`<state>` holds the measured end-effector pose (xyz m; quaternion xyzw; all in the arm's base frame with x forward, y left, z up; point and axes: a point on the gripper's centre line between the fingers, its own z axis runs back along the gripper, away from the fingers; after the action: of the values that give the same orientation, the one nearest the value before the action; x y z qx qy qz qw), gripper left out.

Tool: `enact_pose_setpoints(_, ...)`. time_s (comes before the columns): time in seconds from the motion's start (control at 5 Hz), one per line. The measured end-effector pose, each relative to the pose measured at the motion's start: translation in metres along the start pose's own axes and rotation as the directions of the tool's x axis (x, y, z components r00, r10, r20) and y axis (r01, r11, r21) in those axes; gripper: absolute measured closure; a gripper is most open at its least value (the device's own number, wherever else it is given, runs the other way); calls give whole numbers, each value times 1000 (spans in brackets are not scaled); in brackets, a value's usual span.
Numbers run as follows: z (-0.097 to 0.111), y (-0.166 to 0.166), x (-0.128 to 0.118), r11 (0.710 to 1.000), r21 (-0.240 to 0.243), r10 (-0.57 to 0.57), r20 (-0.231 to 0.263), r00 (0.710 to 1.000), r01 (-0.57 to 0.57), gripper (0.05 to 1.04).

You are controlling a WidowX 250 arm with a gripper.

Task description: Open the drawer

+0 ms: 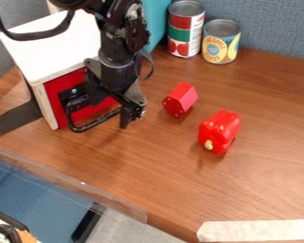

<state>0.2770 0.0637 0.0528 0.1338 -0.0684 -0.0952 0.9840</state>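
A white box [56, 45] stands at the upper left, with a red drawer front [58, 94] in the side that faces the table. The drawer front looks about level with the box's edge, though the arm covers its right part. A black handle [85, 128] loops out low in front of the red face. The black gripper [133, 115] hangs down just right of the drawer front, its lower end beside the right end of the handle loop. Whether gripper and handle touch, I cannot tell.
Right of the gripper lie a red block [180, 99] and a red toy pepper [219, 130]. Two cans [185, 29] [221, 42] stand by the back wall, near a teal object [156, 21]. Light tape [256, 230] marks the table's front right, and a clear strip [72, 183] edges the front left.
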Motion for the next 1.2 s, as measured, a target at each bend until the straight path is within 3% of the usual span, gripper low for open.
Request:
enact_pose_setpoints(0.4,-18,-1,-2,1000,1,0,-33,999,0,135)
enact_pose_setpoints(0.8,-26,-2,-7,999,11,32,-59,998,-31,741)
enact_pose_setpoints(1.0,-23,-11,-11,1000,-4,17,-71,997,-17,862)
enact_pose_setpoints(1.2,-13,-26,-12,999,-32,13,-67,998,-15,867)
